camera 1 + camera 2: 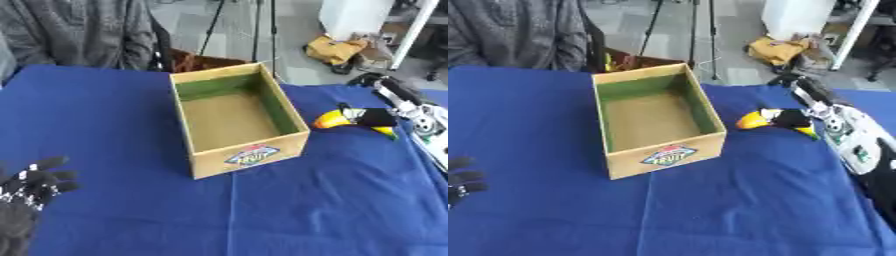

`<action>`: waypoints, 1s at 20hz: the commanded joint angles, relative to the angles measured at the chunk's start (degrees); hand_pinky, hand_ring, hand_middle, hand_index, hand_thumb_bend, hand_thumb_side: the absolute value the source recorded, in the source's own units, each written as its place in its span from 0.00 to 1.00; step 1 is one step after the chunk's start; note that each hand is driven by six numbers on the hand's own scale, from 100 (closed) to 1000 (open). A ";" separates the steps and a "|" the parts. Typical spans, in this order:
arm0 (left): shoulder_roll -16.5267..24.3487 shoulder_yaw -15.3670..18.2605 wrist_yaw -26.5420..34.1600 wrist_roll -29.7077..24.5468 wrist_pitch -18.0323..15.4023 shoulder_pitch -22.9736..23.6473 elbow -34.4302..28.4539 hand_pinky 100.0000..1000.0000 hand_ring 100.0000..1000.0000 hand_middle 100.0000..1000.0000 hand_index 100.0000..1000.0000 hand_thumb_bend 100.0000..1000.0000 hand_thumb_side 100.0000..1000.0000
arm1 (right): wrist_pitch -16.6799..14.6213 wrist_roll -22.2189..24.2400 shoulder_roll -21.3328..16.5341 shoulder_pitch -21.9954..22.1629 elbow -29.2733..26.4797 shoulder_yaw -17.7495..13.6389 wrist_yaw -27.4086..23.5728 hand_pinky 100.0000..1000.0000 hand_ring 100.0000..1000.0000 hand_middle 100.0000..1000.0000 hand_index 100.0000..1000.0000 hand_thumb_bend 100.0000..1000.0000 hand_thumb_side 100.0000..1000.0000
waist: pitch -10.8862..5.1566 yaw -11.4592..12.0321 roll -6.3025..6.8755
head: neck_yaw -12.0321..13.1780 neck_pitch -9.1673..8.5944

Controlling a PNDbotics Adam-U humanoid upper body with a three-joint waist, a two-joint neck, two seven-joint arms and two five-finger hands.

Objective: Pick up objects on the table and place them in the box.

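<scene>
Right now your right hand (794, 82) is at the toy, fingers not readable.
Can't tell whether those fingers are open or closed round anything: the hand is a dark blur at the end of the silver-and-black forearm, coming in from the right edge. Just below and inboard of it lies the toucan toy (779, 119), black body with an orange-yellow beak pointing toward the box, lying on the blue tablecloth (262, 215); contact between hand and toy isn't clear. Further inboard, near the beak but apart from it, sits the open wooden box (249, 159), green inside walls, a label on its near face. Your left hand (31, 187) rests at the lower left edge, fingers relaxed and spread, holding nothing, well apart from the box.
</scene>
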 commanded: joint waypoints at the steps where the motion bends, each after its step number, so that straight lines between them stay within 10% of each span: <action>1: 0.10 -0.27 0.03 -0.43 -0.09 -0.87 -1.49 0.68 0.69 0.70 0.50 0.26 0.94 | 0.13 0.66 -1.47 -0.80 -0.53 -0.76 -0.45 0.79 0.88 0.86 0.86 0.05 0.32 | -0.75 0.17 0.12 | -0.20 -0.90; 20: -0.15 -0.35 0.02 -0.75 -0.27 -0.73 -1.42 0.68 0.69 0.71 0.50 0.26 0.95 | 1.70 2.98 -1.85 0.50 4.47 -1.84 0.07 0.81 0.89 0.86 0.86 0.00 0.16 | 0.62 0.49 1.07 | -0.49 -1.73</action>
